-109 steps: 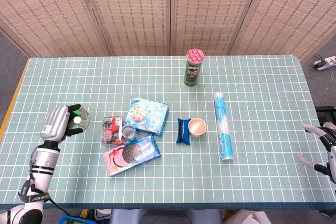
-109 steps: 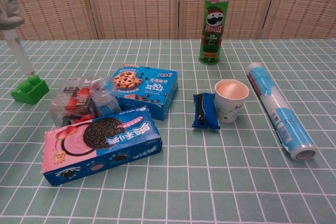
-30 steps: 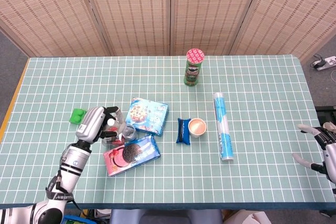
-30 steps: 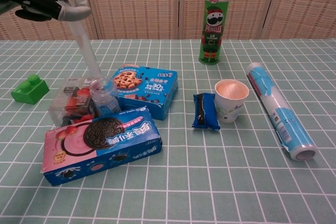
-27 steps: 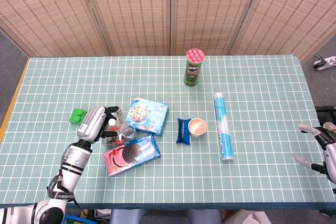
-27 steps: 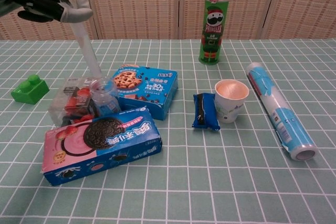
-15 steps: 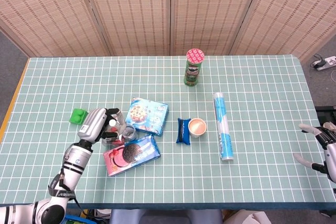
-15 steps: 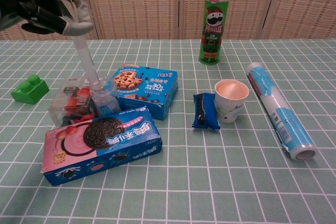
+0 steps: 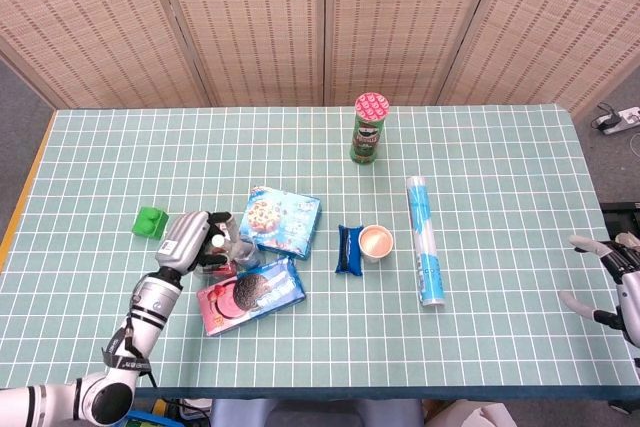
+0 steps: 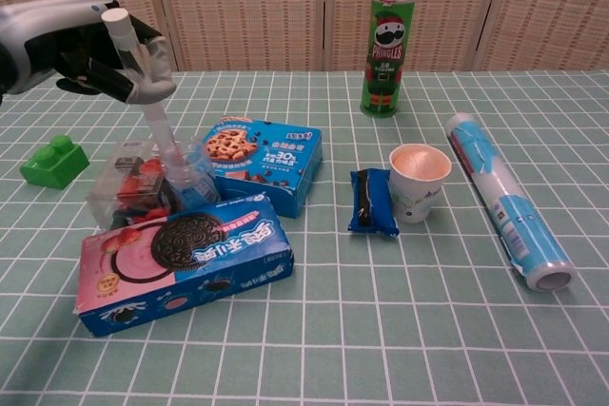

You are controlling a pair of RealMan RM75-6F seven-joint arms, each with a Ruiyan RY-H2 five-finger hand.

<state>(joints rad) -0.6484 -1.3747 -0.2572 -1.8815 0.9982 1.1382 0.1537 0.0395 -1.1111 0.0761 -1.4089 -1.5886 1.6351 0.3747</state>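
My left hand (image 10: pixel 90 54) grips a clear plastic tube (image 10: pixel 160 135) with a white cap near its top. The tube slants down and its lower end sits in the mouth of a small clear jar (image 10: pixel 192 185). The jar stands between a clear packet of red sweets (image 10: pixel 128 187) and a blue cookie box (image 10: pixel 265 161). In the head view the left hand (image 9: pixel 190 237) hovers just left of the jar (image 9: pixel 243 250). A green brick (image 9: pixel 149 220) lies left of the hand. My right hand (image 9: pixel 612 277) hangs empty with fingers apart off the table's right edge.
A pink and blue Oreo box (image 10: pixel 181 259) lies in front of the jar. A small blue Oreo pack (image 10: pixel 372 202) and a paper cup (image 10: pixel 419 181) sit mid-table. A long blue-white tube (image 10: pixel 504 208) lies to the right, and a green Pringles can (image 10: pixel 388 49) stands behind.
The left hand moved right from beside the green brick with the tube, then sank; the tube's lower end went from the green brick into the jar. The right hand stayed put.
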